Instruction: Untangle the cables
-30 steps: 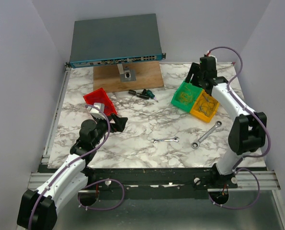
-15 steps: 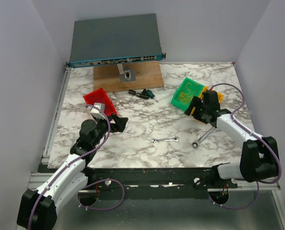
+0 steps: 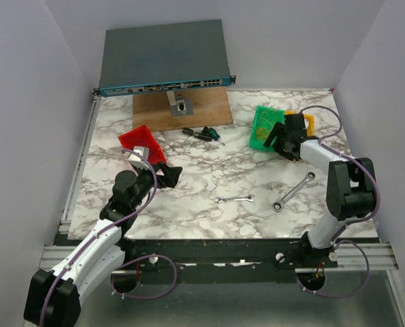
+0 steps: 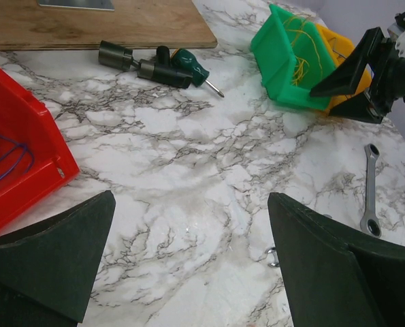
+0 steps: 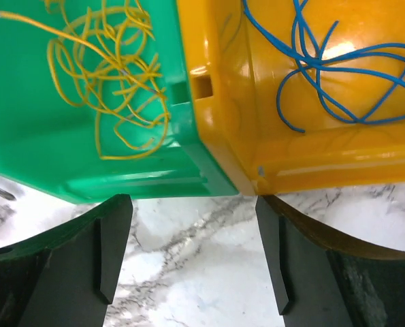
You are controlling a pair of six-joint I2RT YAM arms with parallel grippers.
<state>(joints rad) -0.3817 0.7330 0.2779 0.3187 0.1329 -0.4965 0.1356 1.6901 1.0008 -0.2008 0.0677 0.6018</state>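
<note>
The cables lie sorted in bins. Thin yellow wires (image 5: 120, 88) are bunched in the green bin (image 5: 52, 157), and blue wires (image 5: 331, 75) lie in the orange bin (image 5: 311, 163) beside it. A few bluish-purple strands (image 4: 5, 150) rest in the red bin (image 4: 25, 157). My right gripper (image 5: 192, 225) is open and low over the marble, its fingers straddling the corner where the green bin (image 3: 265, 126) and orange bin (image 3: 304, 121) meet. Nothing is held. My left gripper (image 4: 188, 225) hangs open and empty over bare marble, just right of the red bin (image 3: 142, 143).
Two wrenches (image 3: 235, 199) (image 3: 294, 191) lie on the near middle of the table. A screwdriver and dark bits (image 3: 203, 133) sit before the wooden board (image 3: 182, 107). A network switch (image 3: 163, 58) stands at the back.
The right arm came down from above the two bins to their near side. Its jaws widened. The green and orange bins shifted toward the back right. The left arm stayed still.
</note>
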